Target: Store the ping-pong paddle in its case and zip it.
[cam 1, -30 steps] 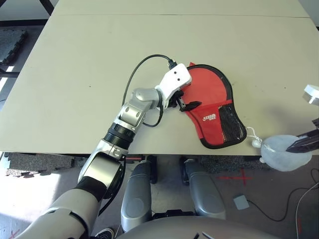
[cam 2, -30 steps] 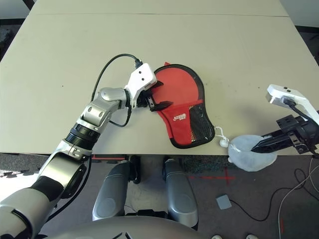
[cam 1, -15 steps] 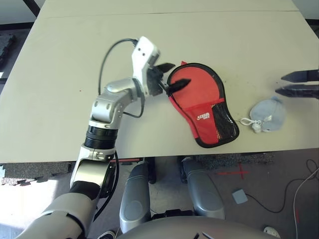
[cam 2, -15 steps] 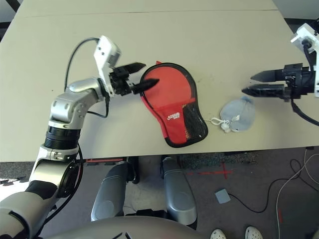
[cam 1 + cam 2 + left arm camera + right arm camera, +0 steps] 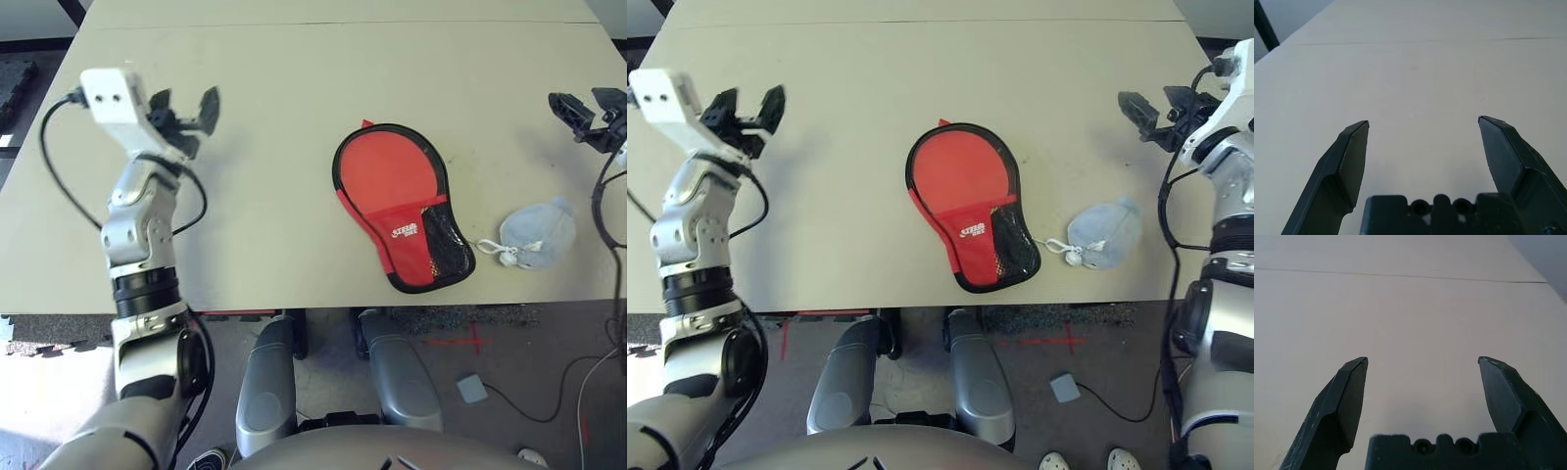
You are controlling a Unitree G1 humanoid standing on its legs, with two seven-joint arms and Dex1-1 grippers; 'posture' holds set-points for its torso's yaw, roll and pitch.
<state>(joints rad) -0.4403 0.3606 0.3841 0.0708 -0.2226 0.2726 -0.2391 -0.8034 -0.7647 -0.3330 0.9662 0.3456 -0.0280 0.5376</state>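
Pale tabletop [image 5: 265,196], grey pouch [image 5: 538,235] just beside red case [image 5: 395,176], cord [image 5: 493,249] between.

Seen from head height, facing forward and steeply down over the forearms: tabletop [image 5: 265,196] from near edge to far edge, at middle range, in both eye views. Shared by both: the near edge, the red case [image 5: 965,206] and the pale pouch [image 5: 1105,235] close to it. Mounted on each wrist, aimed along the pincer, much closer: bare tabletop, running out toward the far edge, with the left edge in the left wrist view, the right edge in the right.
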